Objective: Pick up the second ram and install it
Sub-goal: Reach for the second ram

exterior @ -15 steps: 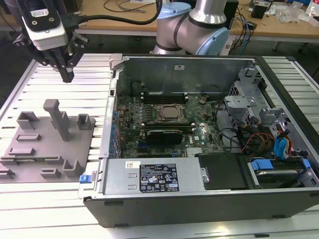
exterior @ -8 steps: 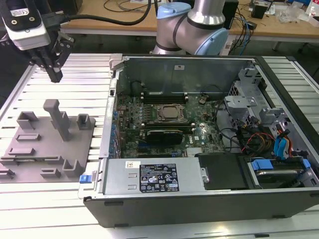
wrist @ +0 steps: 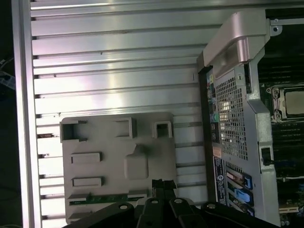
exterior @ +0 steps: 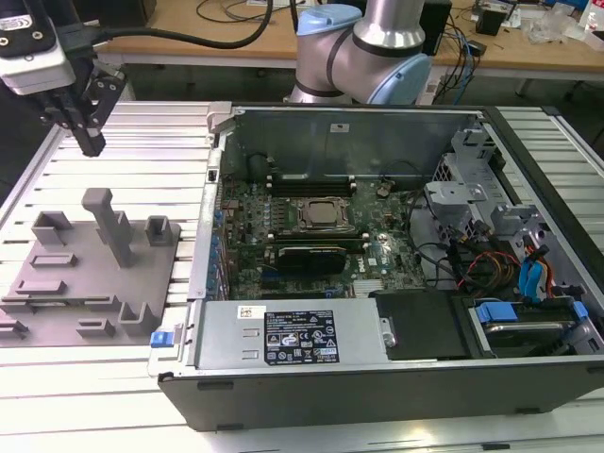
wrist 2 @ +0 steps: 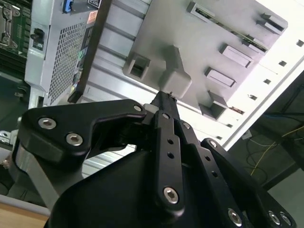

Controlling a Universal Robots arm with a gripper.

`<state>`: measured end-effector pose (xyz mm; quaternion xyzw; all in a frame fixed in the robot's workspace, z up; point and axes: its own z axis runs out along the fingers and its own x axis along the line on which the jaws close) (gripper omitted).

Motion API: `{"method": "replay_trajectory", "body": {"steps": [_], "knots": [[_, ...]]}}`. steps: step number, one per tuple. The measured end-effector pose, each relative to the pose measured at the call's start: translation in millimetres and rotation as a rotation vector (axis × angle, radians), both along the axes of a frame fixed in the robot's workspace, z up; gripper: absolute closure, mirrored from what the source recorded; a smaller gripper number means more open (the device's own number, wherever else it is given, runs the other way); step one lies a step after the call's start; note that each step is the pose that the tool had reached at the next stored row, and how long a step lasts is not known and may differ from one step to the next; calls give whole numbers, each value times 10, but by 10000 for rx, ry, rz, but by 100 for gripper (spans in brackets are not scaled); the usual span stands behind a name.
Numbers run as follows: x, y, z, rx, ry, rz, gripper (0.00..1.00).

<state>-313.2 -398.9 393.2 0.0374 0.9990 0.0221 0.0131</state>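
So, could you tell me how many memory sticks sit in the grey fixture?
1: a green stick in the fixture slot nearest the gripper; more may be hidden beneath the gripper.

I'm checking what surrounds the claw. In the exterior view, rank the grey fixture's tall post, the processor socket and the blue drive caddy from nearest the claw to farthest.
1. Tall post of the grey fixture, just below the claw, at the exterior view's left.
2. Processor socket, near the view's middle.
3. Blue drive caddy, far toward the exterior view's right.
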Motion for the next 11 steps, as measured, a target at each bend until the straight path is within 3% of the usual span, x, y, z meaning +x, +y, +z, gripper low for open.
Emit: {"method": "replay_trajectory", "body": {"steps": [11], "knots": [[-390,0,-1,-1,-1,-1,89]]}}
